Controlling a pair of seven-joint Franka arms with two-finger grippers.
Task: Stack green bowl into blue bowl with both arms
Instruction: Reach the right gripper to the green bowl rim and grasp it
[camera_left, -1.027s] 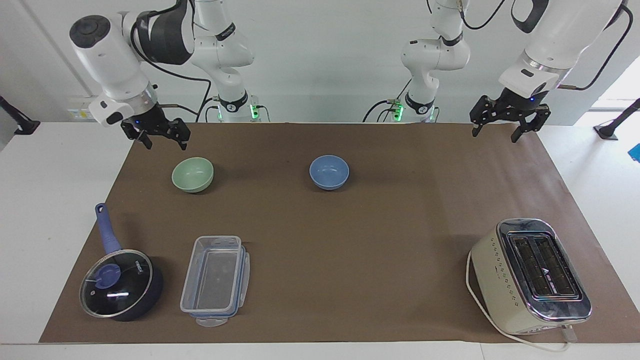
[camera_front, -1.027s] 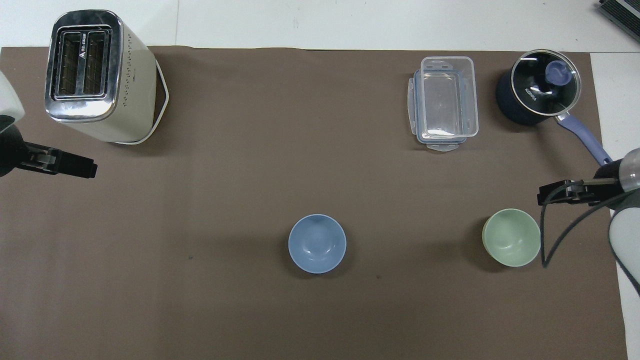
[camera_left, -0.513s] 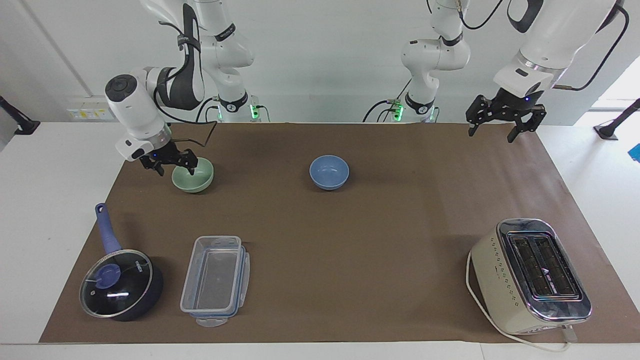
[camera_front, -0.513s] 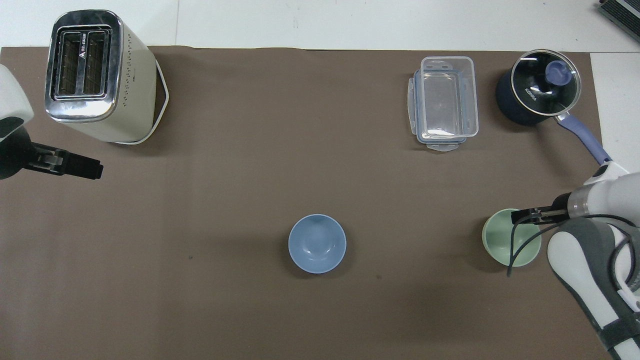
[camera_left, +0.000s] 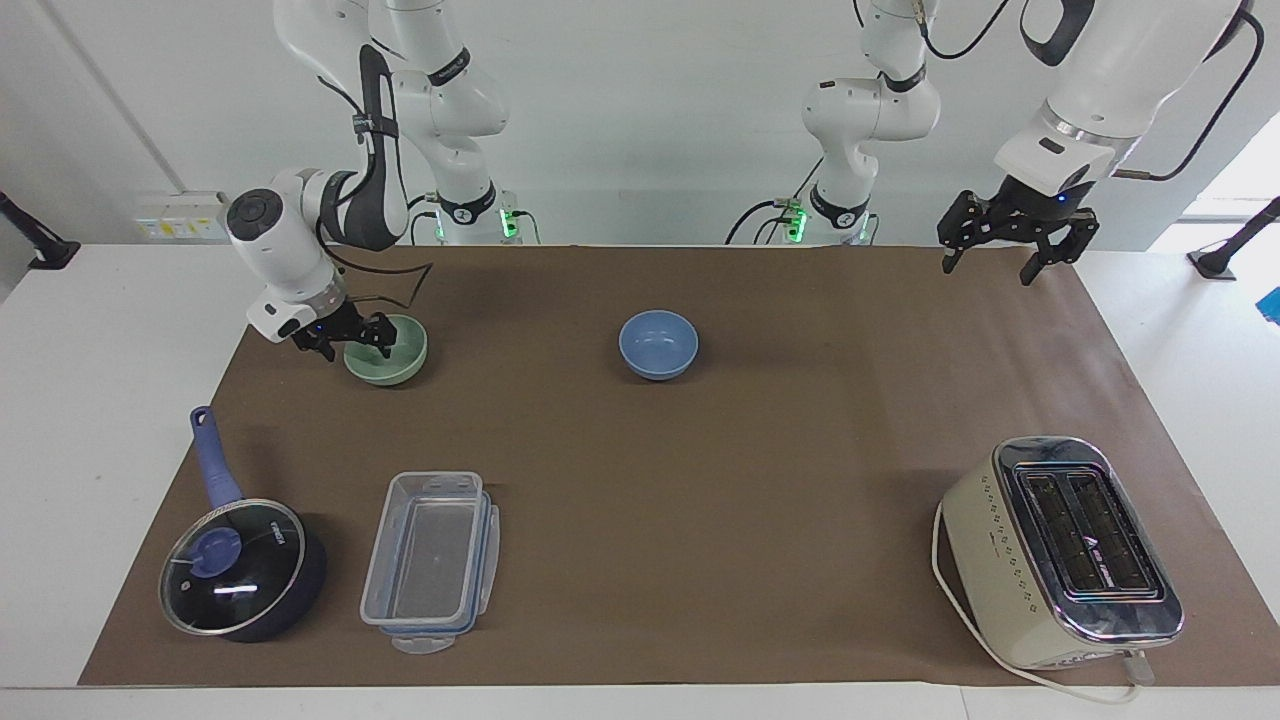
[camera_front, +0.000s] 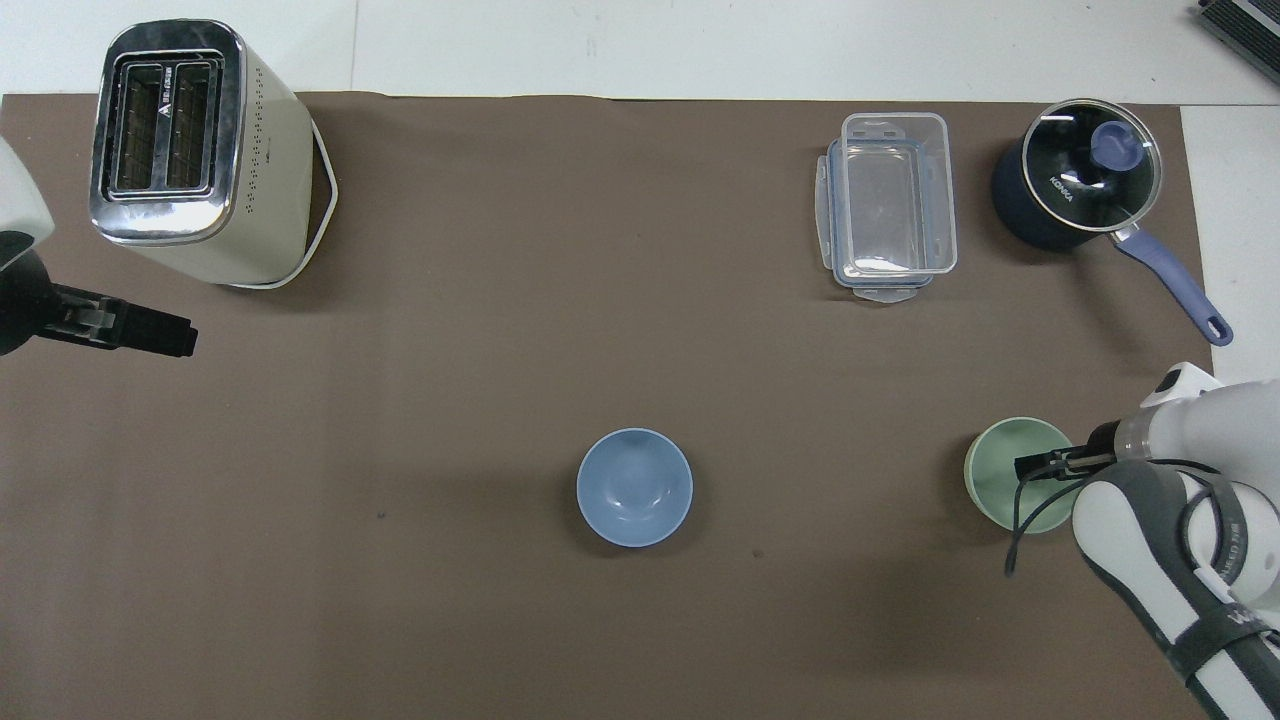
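At middle left of the facing view, the right gripper (camera_left: 350, 340) straddles the green bowl (camera_left: 392, 352) rim, fingers apart, not yet clamped. Centre frame sits the blue bowl (camera_left: 658, 345); the left gripper (camera_left: 1008, 252) waits unclenched, upper right.

A white table (camera_left: 60, 330) under a brown mat (camera_left: 700, 470) stands against a plain white wall (camera_left: 650, 120).

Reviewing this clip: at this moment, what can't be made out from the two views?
- Facing view: whether the right gripper has closed on the green bowl; its fingers straddle the rim, contact too small to read.
- Overhead view: the right arm's wrist hides part of that rim.
- Overhead view: the left gripper is cut off by the edge; it waits, open.
- Saucepan: contents hidden by lid glare.
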